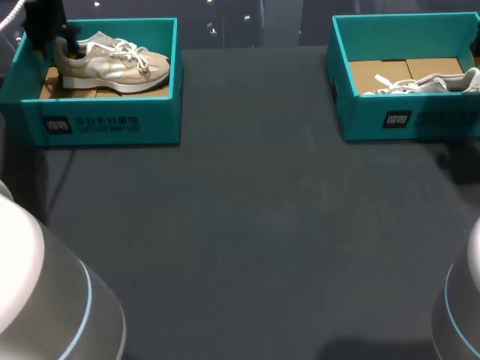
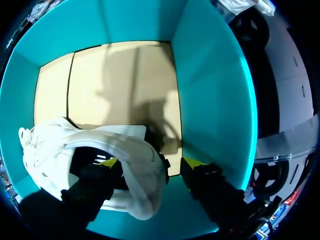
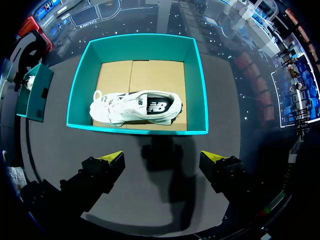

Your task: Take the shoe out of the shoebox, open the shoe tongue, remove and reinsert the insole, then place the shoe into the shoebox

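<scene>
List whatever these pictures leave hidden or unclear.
1. Head view: the left hand is a dark shape over the left shoe's heel; its fingers cannot be told apart.
2. Left wrist view: the insole is hidden in the shoe's dark opening.
3. Head view: the right shoe is partly hidden by the right shoebox's front wall and the picture's edge.

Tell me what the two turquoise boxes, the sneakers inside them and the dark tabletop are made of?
Left box and right box: probably cardboard; matte teal walls, bare brown flaps on the floor. Left sneaker and right sneaker: seemingly soft fabric with smoother panels, woven laces; exact materials unclear. Tabletop: dark, matte, slightly grainy covering, perhaps a mat or felt; hard to tell.
</scene>
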`<state>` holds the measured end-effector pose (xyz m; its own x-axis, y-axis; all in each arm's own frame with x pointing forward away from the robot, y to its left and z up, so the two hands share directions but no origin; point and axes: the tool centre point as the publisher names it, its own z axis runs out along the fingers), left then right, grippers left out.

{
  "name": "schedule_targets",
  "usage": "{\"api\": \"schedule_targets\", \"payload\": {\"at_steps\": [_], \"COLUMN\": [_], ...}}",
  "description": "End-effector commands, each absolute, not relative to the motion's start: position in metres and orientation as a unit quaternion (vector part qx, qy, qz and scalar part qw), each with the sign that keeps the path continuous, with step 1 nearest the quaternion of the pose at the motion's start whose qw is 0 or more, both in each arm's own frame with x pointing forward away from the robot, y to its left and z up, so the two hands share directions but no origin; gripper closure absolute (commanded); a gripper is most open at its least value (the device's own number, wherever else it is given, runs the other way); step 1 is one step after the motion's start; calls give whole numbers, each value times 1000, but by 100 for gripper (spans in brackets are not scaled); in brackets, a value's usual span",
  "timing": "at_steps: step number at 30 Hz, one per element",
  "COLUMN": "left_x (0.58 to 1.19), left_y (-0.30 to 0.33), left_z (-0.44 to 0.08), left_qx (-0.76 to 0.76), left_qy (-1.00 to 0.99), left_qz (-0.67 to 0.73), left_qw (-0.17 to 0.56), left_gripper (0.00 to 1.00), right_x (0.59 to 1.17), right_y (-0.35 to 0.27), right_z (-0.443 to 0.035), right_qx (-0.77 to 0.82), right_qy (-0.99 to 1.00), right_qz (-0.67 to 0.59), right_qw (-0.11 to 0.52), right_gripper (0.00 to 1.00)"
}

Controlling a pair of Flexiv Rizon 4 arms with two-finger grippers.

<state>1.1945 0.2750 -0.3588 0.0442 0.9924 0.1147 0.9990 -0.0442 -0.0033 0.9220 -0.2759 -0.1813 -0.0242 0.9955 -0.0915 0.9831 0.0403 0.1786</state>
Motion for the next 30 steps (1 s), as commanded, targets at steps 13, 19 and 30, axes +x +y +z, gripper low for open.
{"api": "schedule_targets", "payload": {"at_steps": [13,19,30], "left_x": [1193,1189,1188], "left_y": [276,281,292], "left_z": [-372,-371,-351], "left_qx": [-716,-717,-708], "left_qy": [-695,-693,-704], "left_qz": [-52,-54,-35], "left_qw": [44,47,47], "left_gripper": [74,100,100], "right_x": [921,921,921], "right_y": [-275,-275,-275], "right_z": [-182,-182,-182], "right_qx": [692,692,692], "right_qy": [714,714,714], "right_qz": [32,32,32], "right_qw": [96,96,96], "right_gripper": [0,0,0]}}
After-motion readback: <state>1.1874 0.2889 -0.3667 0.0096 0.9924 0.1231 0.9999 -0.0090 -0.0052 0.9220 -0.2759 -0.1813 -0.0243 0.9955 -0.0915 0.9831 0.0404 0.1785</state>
